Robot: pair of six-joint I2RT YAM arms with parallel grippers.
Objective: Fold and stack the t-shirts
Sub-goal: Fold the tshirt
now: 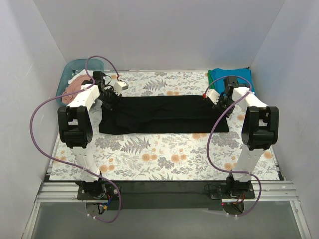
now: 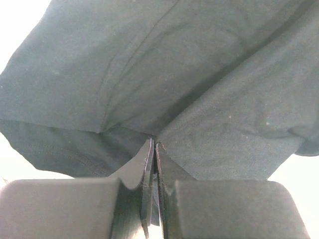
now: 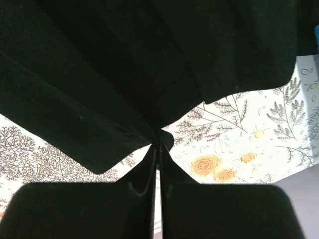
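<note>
The black t-shirt lies spread in a long band across the middle of the floral table cloth. My left gripper is shut on its far left corner; the left wrist view shows the jaws closed on a pinch of black cloth. My right gripper is shut on its right end, between the corners, and the right wrist view shows the black t-shirt hanging from the closed jaws above the table cloth. A dusty pink t-shirt lies in the tub. Teal-blue and green t-shirts lie stacked at the far right.
A teal plastic tub stands at the far left corner. The floral table cloth covers the table. White walls close in the back and both sides. Purple cables loop off both arms.
</note>
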